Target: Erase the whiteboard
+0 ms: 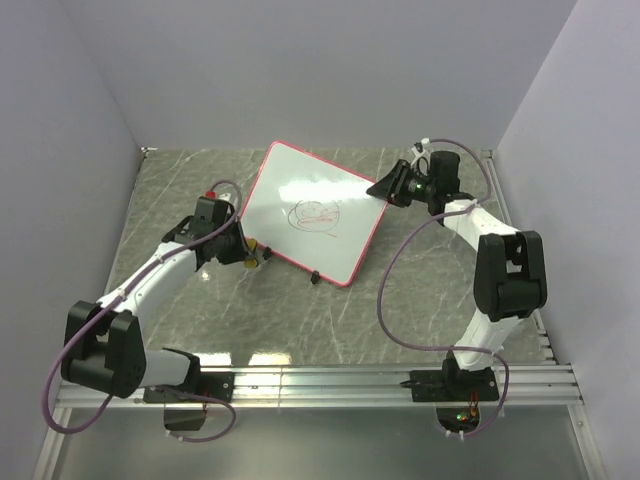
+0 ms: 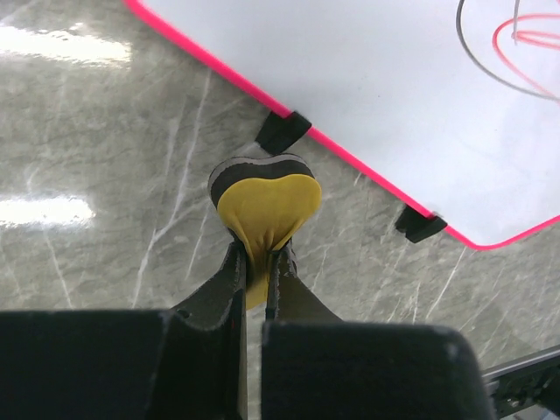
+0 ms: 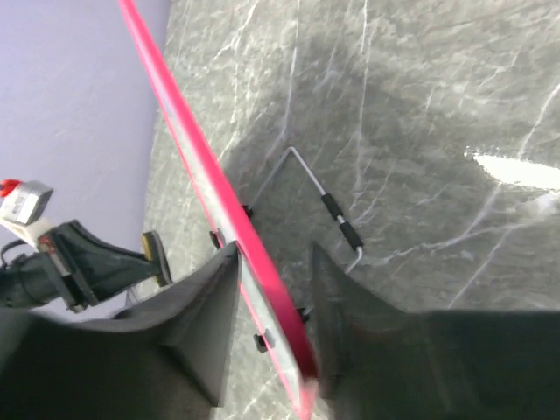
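The whiteboard [image 1: 300,200] with its pink frame stands tilted in the middle of the table. Red and grey scribbles [image 1: 318,215] mark its face. My left gripper [image 1: 243,250] is shut on the small yellow eraser [image 2: 265,206] and holds it just off the board's near-left edge [image 2: 350,149], beside a black foot [image 2: 282,131]. My right gripper [image 1: 383,188] is closing on the board's right corner, with the pink frame [image 3: 201,157] between its jaws [image 3: 276,252]. The eraser also shows in the right wrist view [image 3: 156,255].
A wire stand [image 3: 337,214] with black grips sits behind the board. Grey walls close in the marble table [image 1: 200,190] on three sides. An aluminium rail [image 1: 330,382] with both arm bases runs along the near edge.
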Controlling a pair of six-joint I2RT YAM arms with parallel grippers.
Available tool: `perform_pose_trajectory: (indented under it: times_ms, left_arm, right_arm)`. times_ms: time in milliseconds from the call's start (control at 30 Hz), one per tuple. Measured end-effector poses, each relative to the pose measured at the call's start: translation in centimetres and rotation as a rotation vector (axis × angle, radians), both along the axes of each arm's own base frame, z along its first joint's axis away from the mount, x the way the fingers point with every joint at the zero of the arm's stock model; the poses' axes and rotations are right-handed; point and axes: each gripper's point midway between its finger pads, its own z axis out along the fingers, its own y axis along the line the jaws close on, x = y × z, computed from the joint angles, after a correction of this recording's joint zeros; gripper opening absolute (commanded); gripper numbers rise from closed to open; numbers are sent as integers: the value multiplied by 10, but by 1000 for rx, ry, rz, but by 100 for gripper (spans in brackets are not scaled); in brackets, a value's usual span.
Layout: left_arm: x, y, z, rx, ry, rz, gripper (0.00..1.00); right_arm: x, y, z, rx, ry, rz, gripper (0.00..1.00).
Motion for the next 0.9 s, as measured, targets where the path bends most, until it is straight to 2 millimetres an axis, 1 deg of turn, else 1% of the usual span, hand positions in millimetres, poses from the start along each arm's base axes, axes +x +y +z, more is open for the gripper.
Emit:
perform_pose_trajectory:
  times_ms: [67,100,133,167,267,367,533,600,733,900]
  left_arm:
    - [1,-6,-2,6,7,-22,0]
    - [2,-10,-4,11,10,-40,0]
    - [3,-15,-5,14,13,-55,0]
    - [5,-21,-6,18,17,-72,0]
    - [15,-41,-5,19,14,-120,0]
    - [27,-59,1,9,-3,-155,0]
    - [40,-83,13,-14,-41,-206,0]
    - [44,-90,15,-19,-53,-224,0]
    - [43,-104,7,-26,-47,-266,0]
    - [35,-129,-7,-57,-44,-346,0]
  right_arm:
    - [-1,1,1,11,5,7,30]
    - [-2,3,3,18,3,21,21]
    - [-4,5,6,27,-5,38,17]
    - [-6,8,11,42,-9,56,11]
    - [-9,17,28,78,-31,97,0]
    - [-12,19,34,65,-61,118,0]
    - [-16,18,34,44,-80,133,0]
    - [-19,17,35,36,-90,133,0]
    - [-28,17,33,22,-98,122,0]
    - [-33,19,31,14,-104,114,0]
